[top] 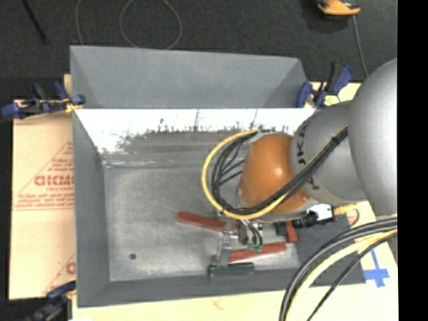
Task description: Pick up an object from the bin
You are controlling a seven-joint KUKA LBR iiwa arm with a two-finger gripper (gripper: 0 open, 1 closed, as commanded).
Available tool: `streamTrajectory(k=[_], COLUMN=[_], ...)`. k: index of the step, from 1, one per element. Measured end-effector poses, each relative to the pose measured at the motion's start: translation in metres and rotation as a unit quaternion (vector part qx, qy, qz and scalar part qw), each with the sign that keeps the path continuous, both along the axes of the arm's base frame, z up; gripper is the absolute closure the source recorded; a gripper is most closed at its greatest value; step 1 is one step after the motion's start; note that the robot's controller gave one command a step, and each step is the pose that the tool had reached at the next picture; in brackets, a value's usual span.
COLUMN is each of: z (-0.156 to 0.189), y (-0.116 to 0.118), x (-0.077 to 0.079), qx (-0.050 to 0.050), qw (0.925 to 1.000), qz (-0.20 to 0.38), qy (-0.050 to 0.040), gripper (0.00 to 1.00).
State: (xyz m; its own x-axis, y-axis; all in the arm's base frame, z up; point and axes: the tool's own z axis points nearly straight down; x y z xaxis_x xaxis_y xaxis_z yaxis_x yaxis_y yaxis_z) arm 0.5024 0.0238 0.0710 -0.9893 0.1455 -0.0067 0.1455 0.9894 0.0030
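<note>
My gripper (235,241) is low in the bin, near the front wall and right of the middle, under the orange cover. A long red-orange stick-like thing (199,221) lies just to its left, one end running under the gripper. A flat red piece (269,249) lies at its right side. A dark greenish bar (231,269) rests directly in front of it, against the front wall. Whether anything is held is hidden from me.
A small red and black thing (289,229) lies right of the gripper, partly under the arm. A small dark spot (132,257) marks the floor at the front left. The arm and its looping cables cover the bin's right half.
</note>
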Motion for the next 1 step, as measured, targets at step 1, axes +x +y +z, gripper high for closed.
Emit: streamTrajectory(k=[1], z=[-0.0002], y=[-0.0002], x=[0.0002], qx=[0.0], qw=[1.0], qz=[0.0], qy=[0.0005], gripper=[1.0])
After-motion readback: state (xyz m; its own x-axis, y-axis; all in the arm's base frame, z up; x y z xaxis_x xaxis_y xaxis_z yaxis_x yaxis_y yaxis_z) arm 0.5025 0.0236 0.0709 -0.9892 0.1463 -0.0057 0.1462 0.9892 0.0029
